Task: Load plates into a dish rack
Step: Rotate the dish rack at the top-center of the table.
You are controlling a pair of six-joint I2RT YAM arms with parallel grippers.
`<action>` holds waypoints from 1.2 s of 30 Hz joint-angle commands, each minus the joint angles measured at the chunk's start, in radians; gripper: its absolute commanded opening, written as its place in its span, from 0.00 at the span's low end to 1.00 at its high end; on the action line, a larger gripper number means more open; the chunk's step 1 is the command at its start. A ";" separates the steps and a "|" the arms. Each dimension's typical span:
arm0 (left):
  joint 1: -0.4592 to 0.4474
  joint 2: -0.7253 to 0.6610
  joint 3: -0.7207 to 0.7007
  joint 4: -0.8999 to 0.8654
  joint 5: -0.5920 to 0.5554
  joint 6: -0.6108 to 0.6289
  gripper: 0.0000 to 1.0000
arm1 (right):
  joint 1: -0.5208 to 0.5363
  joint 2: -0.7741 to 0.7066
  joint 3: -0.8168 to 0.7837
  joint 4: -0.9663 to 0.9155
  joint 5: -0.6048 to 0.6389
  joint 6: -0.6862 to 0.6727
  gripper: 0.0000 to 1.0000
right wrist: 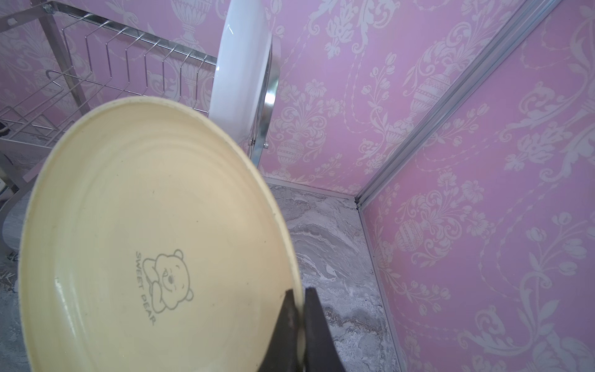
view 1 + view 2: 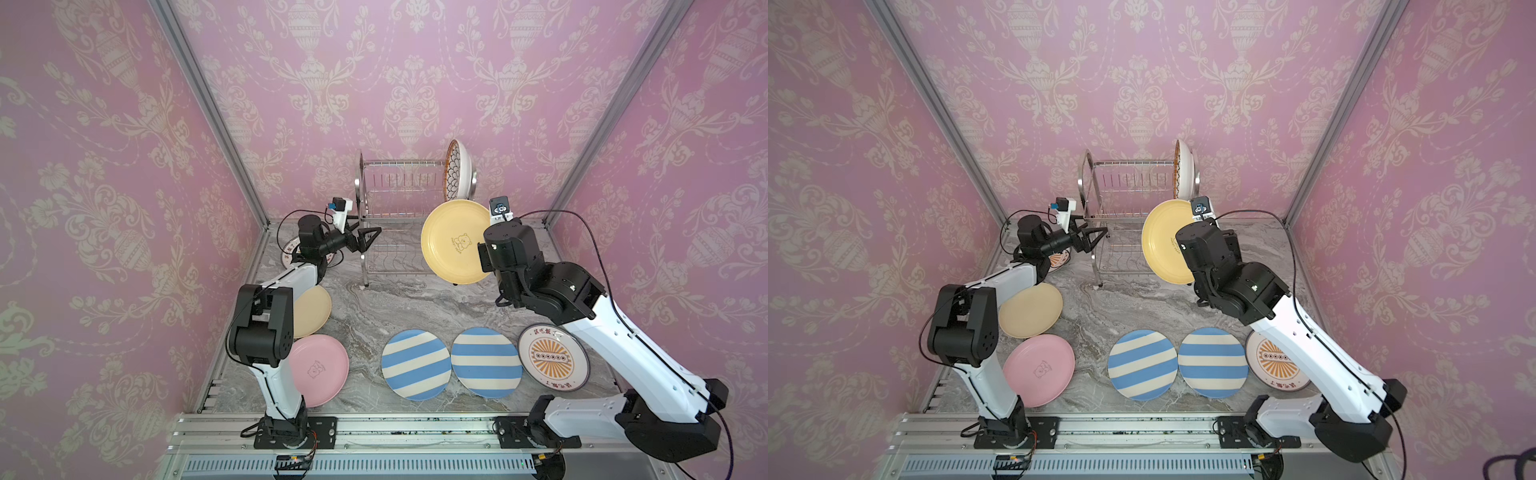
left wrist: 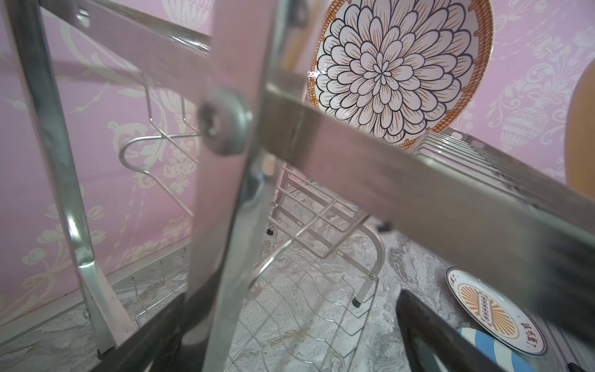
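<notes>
Nearest the camera head: aluminium rail [image 2: 395, 424] carrying both arm bases. Just behind it, on the grey marbled surface [image 2: 374, 307], lie two blue-white striped plates [image 2: 416, 364] [image 2: 486, 362], flat and side by side, rims almost touching. Sunburst plate [image 2: 544, 357] lies flat to their right, partly under the right arm. Pink plate [image 2: 322, 370] and cream plate [image 2: 311, 311] lie flat on the left, partly behind the left arm. A second sunburst plate [image 2: 289, 252] shows only as a sliver under the left wrist.

Dish rack [image 2: 403, 163] stands at the back, centre. Brown floral plate [image 3: 399, 71] stands on edge in the upper tier, at the rack's right end. Lower tier slots show no plates.

Right end effector [image 1: 299, 293]: clamped on the rim of the yellow plate [image 2: 453, 241], one finger on each face. Plate is off the surface, on edge and tilted, at the rack's right front corner, below the floral plate. Contact with the rack: cannot tell.

Left end effector [image 2: 371, 239]: jaws spread, astride the rack's left side frame. The wrist view shows the tube between the fingers [image 3: 418, 322], with a clear gap on one side.
</notes>
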 commanded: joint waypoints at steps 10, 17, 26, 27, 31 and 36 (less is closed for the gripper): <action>-0.060 -0.111 -0.048 -0.070 0.064 0.002 0.99 | -0.042 -0.014 0.043 0.051 0.017 -0.089 0.00; -0.111 -0.176 -0.105 -0.098 0.061 0.009 0.99 | -0.051 -0.032 0.086 0.111 0.045 -0.198 0.00; -0.133 -0.301 -0.188 -0.246 0.025 0.093 0.99 | -0.053 -0.030 0.050 0.608 0.135 -0.587 0.00; -0.133 -0.307 -0.197 -0.257 0.017 0.100 0.99 | -0.053 -0.020 0.047 0.683 0.132 -0.633 0.00; -0.131 -0.336 -0.220 -0.336 -0.016 0.131 0.99 | -0.067 0.069 0.062 0.967 0.120 -0.829 0.00; -0.129 -0.392 -0.263 -0.349 -0.044 0.124 0.99 | -0.103 0.206 0.138 1.120 0.079 -0.956 0.00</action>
